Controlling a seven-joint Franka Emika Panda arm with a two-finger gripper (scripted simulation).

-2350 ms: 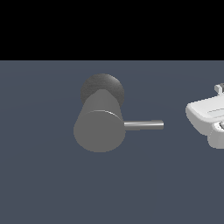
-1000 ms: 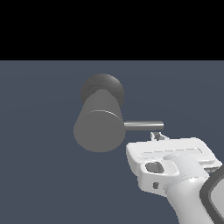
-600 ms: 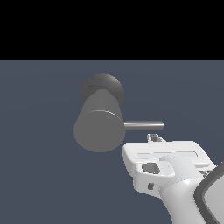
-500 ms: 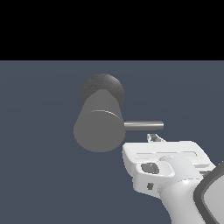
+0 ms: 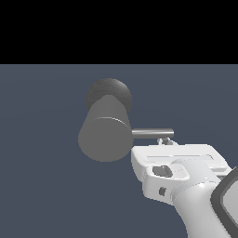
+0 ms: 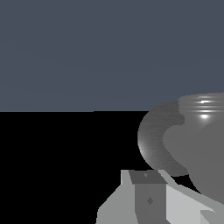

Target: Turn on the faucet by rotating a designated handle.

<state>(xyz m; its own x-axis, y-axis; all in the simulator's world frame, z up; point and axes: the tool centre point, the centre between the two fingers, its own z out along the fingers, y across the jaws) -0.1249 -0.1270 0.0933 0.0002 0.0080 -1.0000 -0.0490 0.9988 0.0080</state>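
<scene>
Gripper (image 5: 163, 141) just under handle (image 5: 152, 133) of unmarked faucet (image 5: 104, 128)

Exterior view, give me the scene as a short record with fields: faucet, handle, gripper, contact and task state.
faucet: thick grey cylinder, flat round end toward the camera, darker rounded base behind
handle: thin silver rod pointing level toward the exterior view's right
gripper: white, just under the handle's free end; jaws hidden
contact: fingertips look at or very near the rod; touching unclear
task state: handle level, turn not evident
</scene>
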